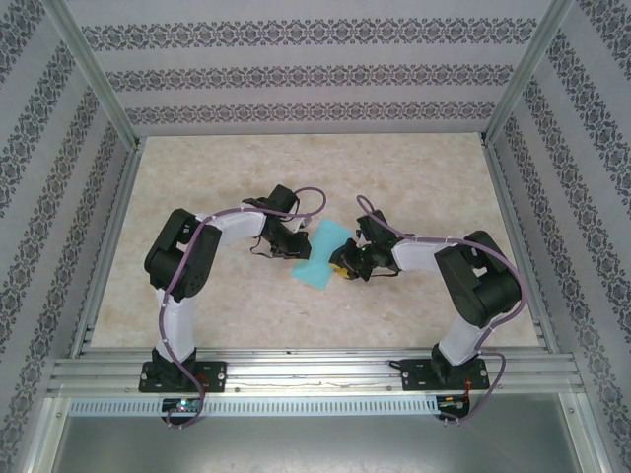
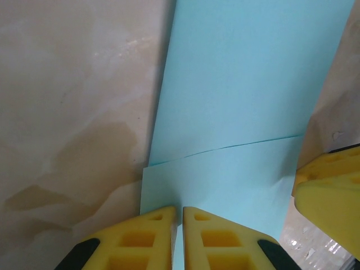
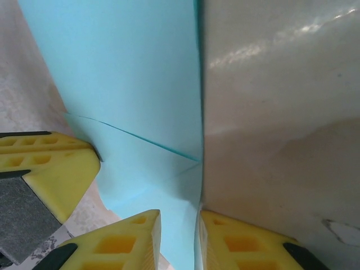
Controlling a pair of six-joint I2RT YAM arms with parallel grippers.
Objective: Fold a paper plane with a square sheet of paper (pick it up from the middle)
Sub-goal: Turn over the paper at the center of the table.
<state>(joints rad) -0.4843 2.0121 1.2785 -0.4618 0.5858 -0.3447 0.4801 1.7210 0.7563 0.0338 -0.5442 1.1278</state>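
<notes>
Yellow fingertips (image 2: 140, 236) of the left gripper (image 2: 179, 209) sit closest to the lens, at 6 o'clock in the left wrist view. They are pressed almost together and sit over the turquoise paper (image 2: 247, 84). Biggest item is the marbled beige table (image 1: 296, 168), boxed in by patterned walls (image 1: 296, 69), with an aluminium rail (image 1: 315, 372) along 6 o'clock. Next the left arm (image 1: 182, 256) and right arm (image 1: 473, 281), both bent inward from their bases to table centre. The paper sits there, folded to an elongated angular shape, long axis roughly 1 to 7 o'clock in the top view. A layer edge crosses it in both wrist views. The left gripper is at the paper's 9 o'clock edge, the right gripper (image 3: 180, 214) at its 4 o'clock edge. Right jaws stand narrowly apart, paper showing in the gap, one finger over bare table: not clamped. One right-gripper finger shows at 4 o'clock in the left wrist view; a left-gripper finger shows at 8 o'clock in the right wrist view.
</notes>
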